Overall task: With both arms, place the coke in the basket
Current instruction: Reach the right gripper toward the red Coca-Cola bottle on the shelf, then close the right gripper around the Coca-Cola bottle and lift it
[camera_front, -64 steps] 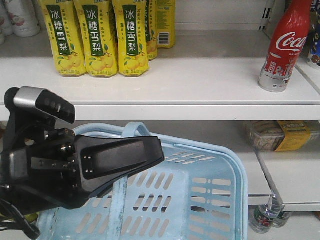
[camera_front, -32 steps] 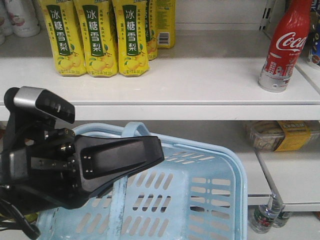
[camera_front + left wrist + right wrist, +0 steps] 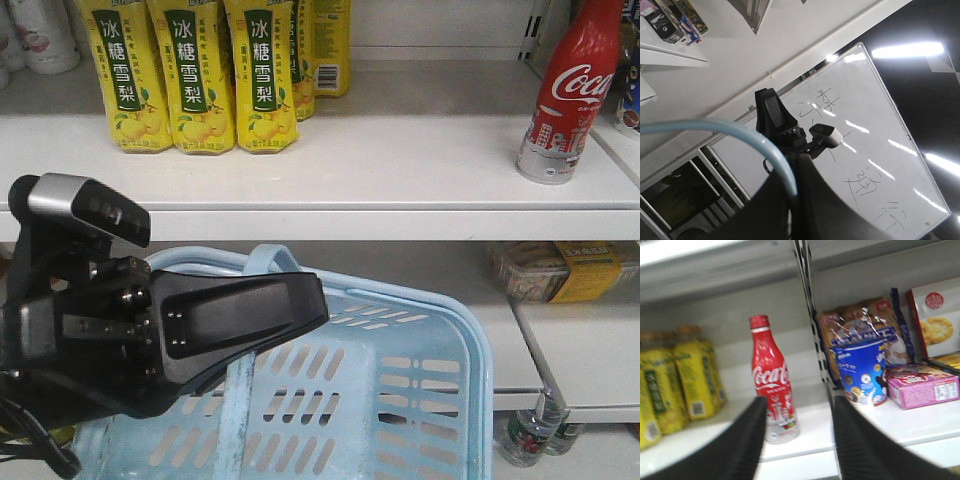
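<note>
Basket is carried at its handle, gripped in the closed left pincer. Coke is stood at the shelf's right end, near the front edge. It is judged rigid, slick and easily toppled. The right pincer is spread wide before it. A hold low on the broad body is advised.

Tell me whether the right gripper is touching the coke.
Apart. The front view shows the coke standing alone on the shelf, and the right gripper, open, is nowhere near it.
</note>
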Robot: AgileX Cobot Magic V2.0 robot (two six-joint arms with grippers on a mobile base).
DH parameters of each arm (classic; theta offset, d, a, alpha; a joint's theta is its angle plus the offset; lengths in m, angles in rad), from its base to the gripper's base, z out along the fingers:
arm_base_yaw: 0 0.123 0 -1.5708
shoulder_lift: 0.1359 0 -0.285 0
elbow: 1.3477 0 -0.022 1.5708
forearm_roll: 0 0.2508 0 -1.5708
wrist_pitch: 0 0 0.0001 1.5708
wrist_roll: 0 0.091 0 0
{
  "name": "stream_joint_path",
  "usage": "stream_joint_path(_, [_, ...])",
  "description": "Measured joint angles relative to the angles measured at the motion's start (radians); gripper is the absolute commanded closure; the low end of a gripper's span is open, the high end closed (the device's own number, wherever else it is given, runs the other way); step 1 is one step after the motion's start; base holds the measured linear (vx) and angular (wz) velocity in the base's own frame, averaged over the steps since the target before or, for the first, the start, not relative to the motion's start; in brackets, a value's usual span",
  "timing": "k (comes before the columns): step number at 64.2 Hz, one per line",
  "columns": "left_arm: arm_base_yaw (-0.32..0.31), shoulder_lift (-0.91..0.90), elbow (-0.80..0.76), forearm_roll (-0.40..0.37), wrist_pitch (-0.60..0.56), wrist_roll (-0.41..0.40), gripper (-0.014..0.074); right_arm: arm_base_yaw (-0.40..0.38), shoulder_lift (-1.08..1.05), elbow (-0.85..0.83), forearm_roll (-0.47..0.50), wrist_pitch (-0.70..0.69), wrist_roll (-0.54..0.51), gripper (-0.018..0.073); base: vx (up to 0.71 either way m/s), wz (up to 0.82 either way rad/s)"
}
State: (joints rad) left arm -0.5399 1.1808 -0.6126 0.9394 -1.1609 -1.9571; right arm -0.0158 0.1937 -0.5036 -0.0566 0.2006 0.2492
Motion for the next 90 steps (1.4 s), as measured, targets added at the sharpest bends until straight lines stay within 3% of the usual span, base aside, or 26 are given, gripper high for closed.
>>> stream_joint_path(4, [0.0,0.0,0.0,0.0,0.0,0.0,0.0604,0.0,0.056,-0.011,-0.033,-0.012,-0.003,-0.0076,0.0,0.0])
stream_joint_path(11, [0.0,0.0,0.0,0.0,0.0,0.0,0.0604,0.0,0.154,-0.011,-0.069,-0.076,-0.004,-0.0136,0.0,0.0])
stream_joint_path(32, [0.0,0.0,0.0,0.0,0.0,0.0,0.0604,0.011,0.449,-0.196,-0.156,-0.143,-0.005,-0.0044,0.0,0.0])
stream_joint_path(51, [0.0,0.0,0.0,0.0,0.0,0.0,0.0604,0.21,0.708,-0.427,-0.324,-0.096,0.002,-0.0018,0.0,0.0])
stream_joint_path(79, [0.0,0.0,0.0,0.0,0.0,0.0,0.0604,0.217,0.939,-0.633,-0.347,-0.064,0.051,-0.0018,0.0,0.0])
stream_joint_path(90, [0.0,0.0,0.0,0.0,0.0,0.0,0.0603,0.185,1.036,-0.714,-0.338,-0.06,0.071,-0.0014,0.0,0.0])
